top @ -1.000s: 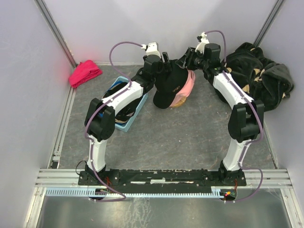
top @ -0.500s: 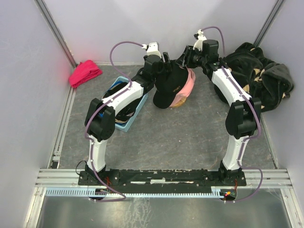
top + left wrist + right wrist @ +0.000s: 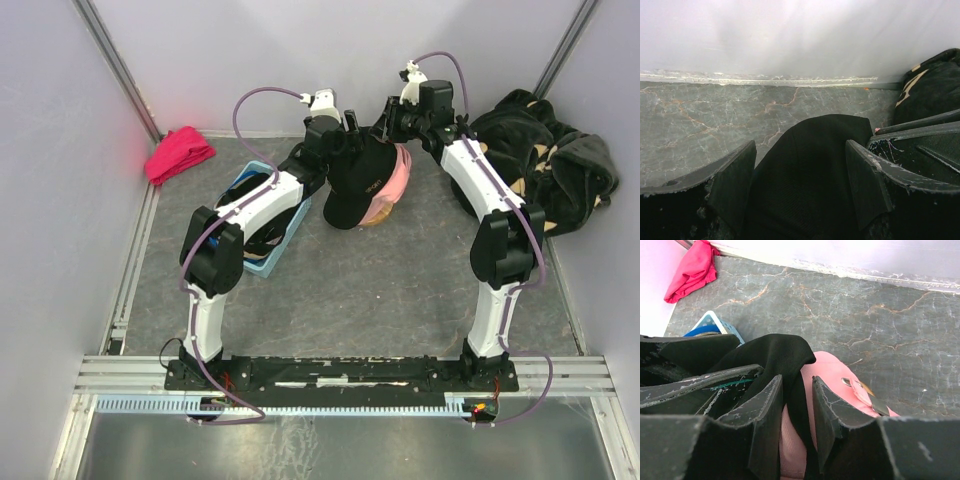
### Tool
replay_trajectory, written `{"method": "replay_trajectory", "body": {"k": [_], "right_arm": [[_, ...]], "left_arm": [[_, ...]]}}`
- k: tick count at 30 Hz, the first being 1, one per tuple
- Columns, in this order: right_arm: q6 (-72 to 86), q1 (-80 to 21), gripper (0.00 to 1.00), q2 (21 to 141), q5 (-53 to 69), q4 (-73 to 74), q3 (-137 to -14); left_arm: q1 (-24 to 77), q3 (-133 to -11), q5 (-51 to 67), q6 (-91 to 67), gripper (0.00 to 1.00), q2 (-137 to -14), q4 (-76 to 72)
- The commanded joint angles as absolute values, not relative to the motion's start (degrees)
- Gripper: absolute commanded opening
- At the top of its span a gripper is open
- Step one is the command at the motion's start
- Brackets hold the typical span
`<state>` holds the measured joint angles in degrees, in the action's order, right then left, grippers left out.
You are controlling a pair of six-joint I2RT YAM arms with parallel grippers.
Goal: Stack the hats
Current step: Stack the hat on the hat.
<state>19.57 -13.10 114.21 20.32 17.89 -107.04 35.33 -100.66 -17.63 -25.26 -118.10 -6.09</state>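
Top external view: the black cap (image 3: 358, 185) with small gold lettering lies over the pink cap (image 3: 400, 175) in the far middle of the table (image 3: 380, 300). Its brim points toward the near side. A tan edge (image 3: 372, 217) shows under the pink one at its near side.

The left gripper (image 3: 348, 140) is at the far-left edge of the black cap's crown. In the left wrist view its fingers (image 3: 732, 185) stand wide apart with the black fabric filling the gap between them. Whether they squeeze it cannot be told.

The right gripper (image 3: 388, 118) is at the far side of the stack, above the pink cap. In the right wrist view its fingers (image 3: 827, 420) sit close together on either side of a fold of the black cap, with pink cloth beneath. Whether the pads actually press the fold cannot be told.

A light blue basket (image 3: 250, 178) with dark things inside lies just left of the caps, under the left arm. The red-pink cloth (image 3: 180, 153) is in the far left corner. A black plush fabric with beige flowers (image 3: 545, 165) is heaped at the far right.
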Motion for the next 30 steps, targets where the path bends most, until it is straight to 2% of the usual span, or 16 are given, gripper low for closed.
{"method": "replay_trajectory", "body": {"k": [1, 8, 21, 30], "right_arm": [[16.6, -12.9, 0.38, 115.4, 16.5, 22.1, -108.4], [16.0, -12.6, 0.45, 113.1, 12.6, 21.4, -106.3], [21.2, -10.1, 0.44, 109.8, 11.4, 15.4, -101.4], [18.8, -9.8, 0.44, 111.1, 12.5, 20.5, -104.2]], "left_arm": [[36.7, -102.9, -15.6, -22.9, 0.78, -118.6, -7.6], [36.7, -102.8, -16.0, -22.8, 0.78, -118.5, -7.4], [36.6, -102.8, -16.0, -22.9, 0.78, -118.7, -7.4], [36.7, -103.3, -16.0, -23.1, 0.78, -118.9, -7.4]]}}
